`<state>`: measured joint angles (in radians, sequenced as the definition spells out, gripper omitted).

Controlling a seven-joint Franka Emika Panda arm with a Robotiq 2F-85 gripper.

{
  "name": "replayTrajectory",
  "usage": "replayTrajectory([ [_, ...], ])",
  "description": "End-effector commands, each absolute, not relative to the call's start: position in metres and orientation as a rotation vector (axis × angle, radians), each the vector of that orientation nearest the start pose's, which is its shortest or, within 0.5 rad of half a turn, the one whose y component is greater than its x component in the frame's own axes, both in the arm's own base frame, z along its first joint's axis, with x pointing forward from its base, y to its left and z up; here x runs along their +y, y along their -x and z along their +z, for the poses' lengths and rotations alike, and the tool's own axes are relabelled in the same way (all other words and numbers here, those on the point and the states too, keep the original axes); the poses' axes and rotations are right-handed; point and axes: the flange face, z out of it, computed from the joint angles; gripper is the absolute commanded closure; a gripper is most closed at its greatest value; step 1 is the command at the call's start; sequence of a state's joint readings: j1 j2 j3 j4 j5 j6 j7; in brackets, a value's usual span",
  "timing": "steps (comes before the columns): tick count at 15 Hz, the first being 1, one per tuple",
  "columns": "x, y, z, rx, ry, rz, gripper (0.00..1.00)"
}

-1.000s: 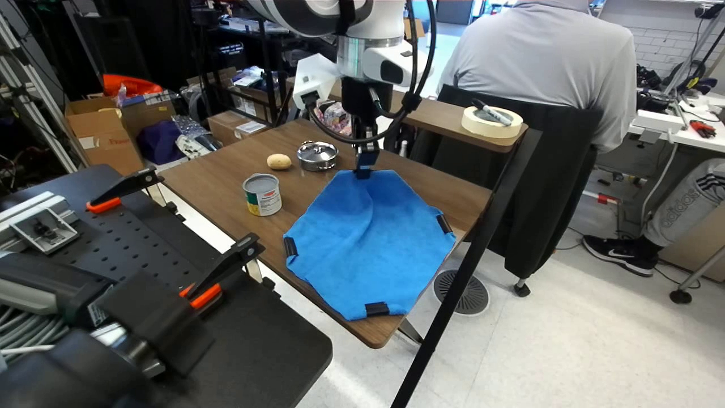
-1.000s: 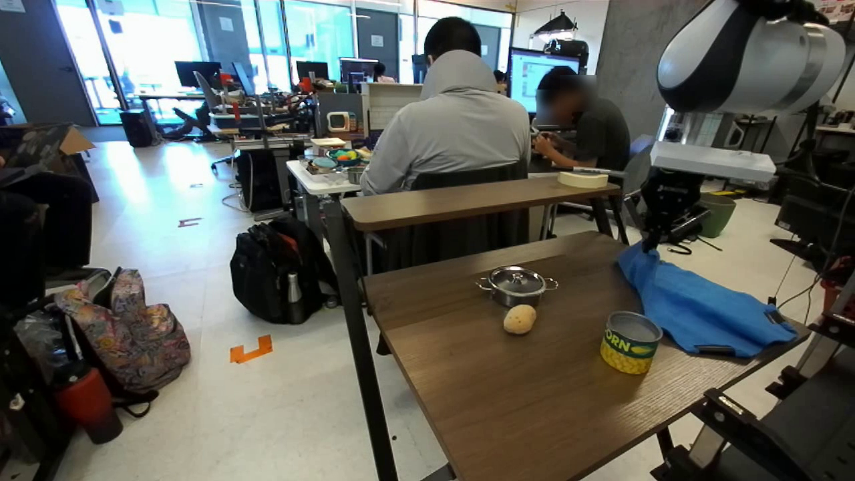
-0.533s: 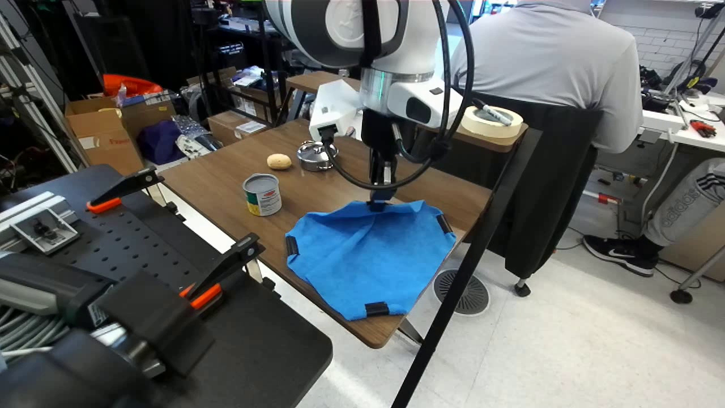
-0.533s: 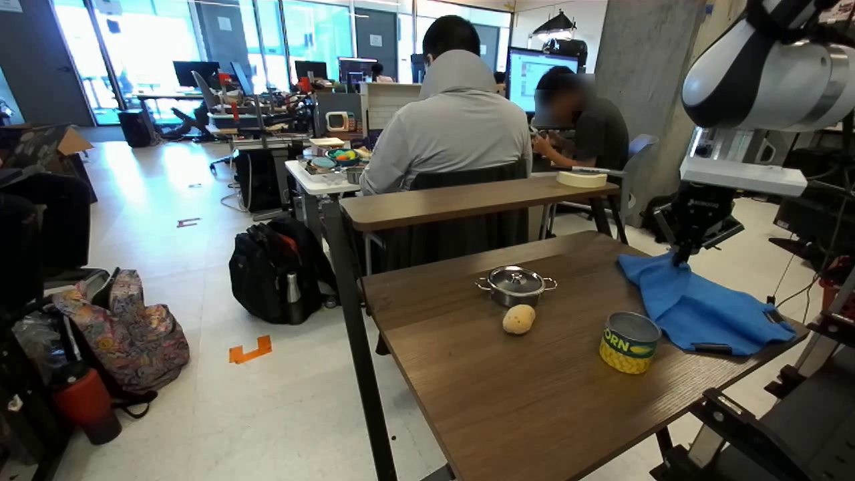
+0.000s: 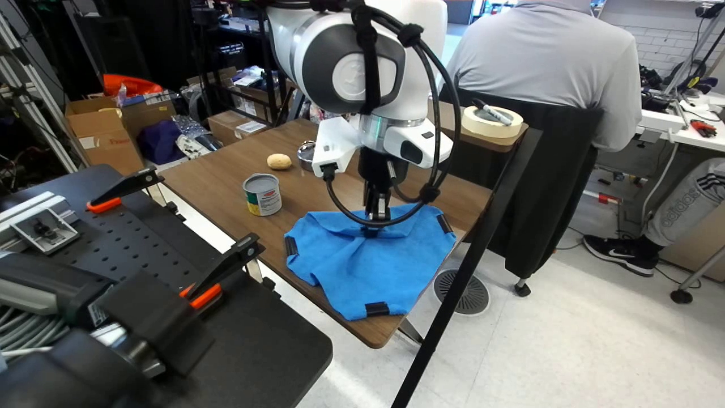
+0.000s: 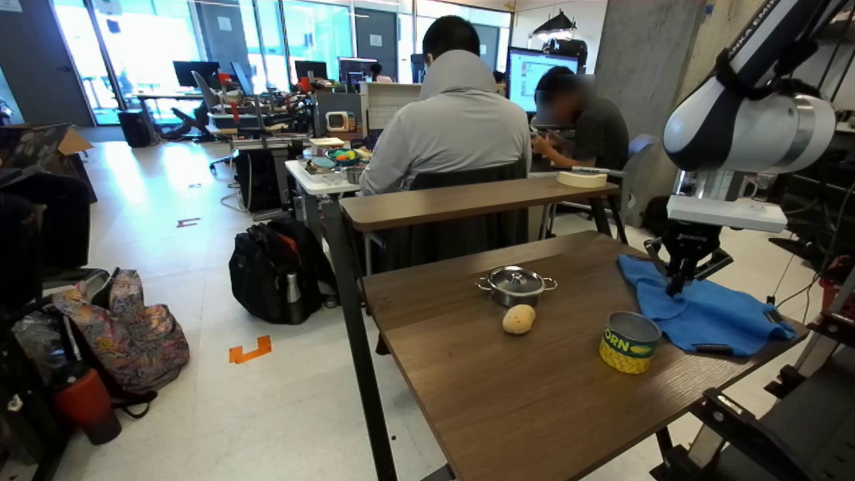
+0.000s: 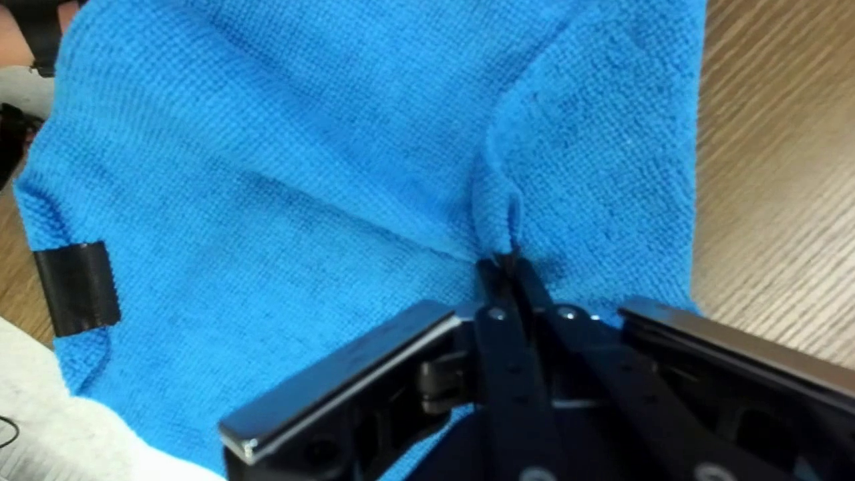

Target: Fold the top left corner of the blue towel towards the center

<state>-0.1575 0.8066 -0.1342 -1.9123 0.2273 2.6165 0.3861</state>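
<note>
The blue towel (image 5: pixel 368 283) lies on the brown table, slightly rumpled, with black patches at its visible corners. It also shows in an exterior view (image 6: pixel 725 317). One edge is folded over towards the middle. My gripper (image 5: pixel 371 231) points down at the towel and is low over it. In the wrist view the gripper's fingertips (image 7: pixel 505 262) are closed together on a pinched fold of the towel (image 7: pixel 267 294), and creases run out from the tips. The held corner itself is mostly hidden by the fingertips.
A can (image 5: pixel 262 195), a potato (image 5: pixel 278 162) and a small lidded pot (image 5: pixel 306 156) stand on the table (image 6: pixel 481 354) beside the towel. The pot also shows in an exterior view (image 6: pixel 517 286). A tape roll (image 5: pixel 491 122) with a marker lies on the raised shelf.
My gripper has carried the towel's far corner from the far side towards the middle and lowered it. The towel's far part is now folded over and creased.
</note>
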Motion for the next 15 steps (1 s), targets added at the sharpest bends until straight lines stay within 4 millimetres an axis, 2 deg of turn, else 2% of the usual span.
replayTrajectory([
  [1, -0.183, -0.58, 0.059, 1.301, 2.855, 0.167, 0.63],
  [5, -0.183, -0.577, 0.078, 1.299, 2.848, 0.18, 0.35],
  [8, -0.179, -0.558, 0.111, 1.252, 2.843, 0.125, 0.12],
  [10, -0.175, -0.544, 0.135, 1.23, 2.837, 0.063, 0.01],
  [12, -0.17, -0.538, 0.15, 1.193, 2.849, 0.067, 0.0],
  [13, -0.178, -0.555, 0.129, 1.234, 2.856, 0.087, 0.01],
  [15, -0.174, -0.546, 0.145, 1.216, 2.854, 0.078, 0.0],
])
